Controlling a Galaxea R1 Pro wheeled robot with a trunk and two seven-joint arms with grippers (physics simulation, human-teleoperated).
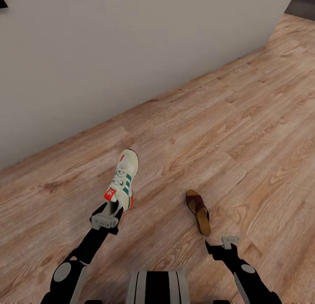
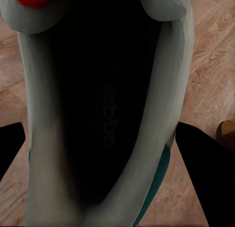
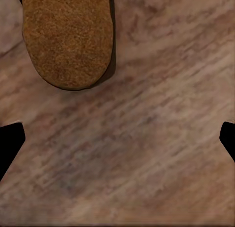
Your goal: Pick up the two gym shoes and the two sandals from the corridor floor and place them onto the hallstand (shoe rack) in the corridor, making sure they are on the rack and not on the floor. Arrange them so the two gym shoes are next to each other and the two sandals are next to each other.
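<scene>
One gym shoe (image 1: 123,180) lies on the corridor floor (image 1: 227,120), its toe pointing away from the robot toward the pale wall (image 1: 109,46), its heel at the left gripper (image 1: 106,217). In the left wrist view the sneaker's dark opening sits between the two fingers (image 2: 203,173), with the cream collar and a sliver of green stripe just inside the finger on the sandal's side (the red tongue patch shows beyond the opening, farther from the fingers). The fingers stand wide, one on each flank of the heel; whether their pads touch the shoe I cannot tell.

A brown sandal (image 1: 198,211) lies flat on the planks, well apart from the sneaker and just ahead of the right gripper (image 1: 230,241). From the right wrist view its tan insole (image 3: 68,38) ends short of the fingers (image 3: 10,141), off-centre toward one of them, with bare wood grain in the gap. Those fingers are spread wide and hold nothing, hovering over the floor.

A brown edge of the sandal (image 2: 226,131) also peeks past one left finger.
</scene>
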